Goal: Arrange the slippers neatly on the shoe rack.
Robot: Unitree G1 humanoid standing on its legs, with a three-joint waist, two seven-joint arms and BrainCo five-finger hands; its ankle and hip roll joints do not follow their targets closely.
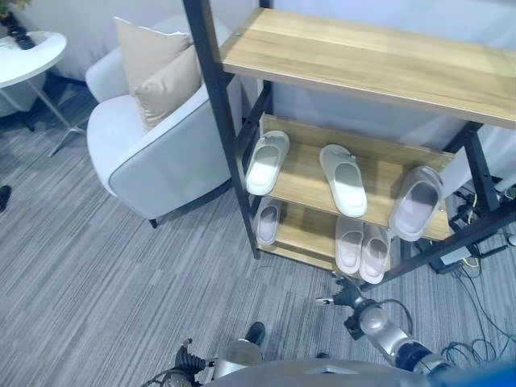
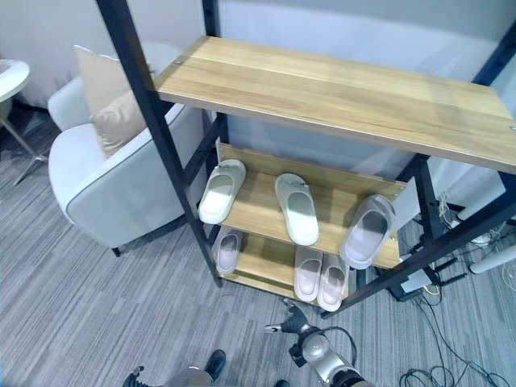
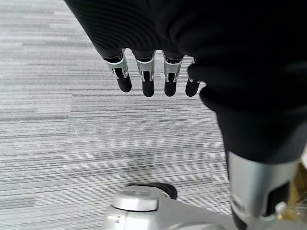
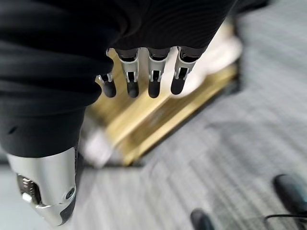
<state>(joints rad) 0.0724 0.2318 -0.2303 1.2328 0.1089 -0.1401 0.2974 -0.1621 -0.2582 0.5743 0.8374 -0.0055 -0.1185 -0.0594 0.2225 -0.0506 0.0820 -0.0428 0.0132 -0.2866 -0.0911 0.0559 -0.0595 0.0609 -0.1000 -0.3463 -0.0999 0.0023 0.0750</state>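
The shoe rack has a black frame and wooden shelves. Its middle shelf carries a white slipper at the left and a second white slipper in the centre. A grey slipper at the right hangs over the front edge. The bottom shelf holds one pale slipper at the left and a pale pair side by side further right. The top shelf is bare. My left hand hangs over the carpet, fingers straight and holding nothing. My right hand hangs open near the rack's bottom shelf.
A white armchair with two beige cushions stands just left of the rack. A round white side table is at the far left. Cables and a power strip lie on the grey carpet right of the rack.
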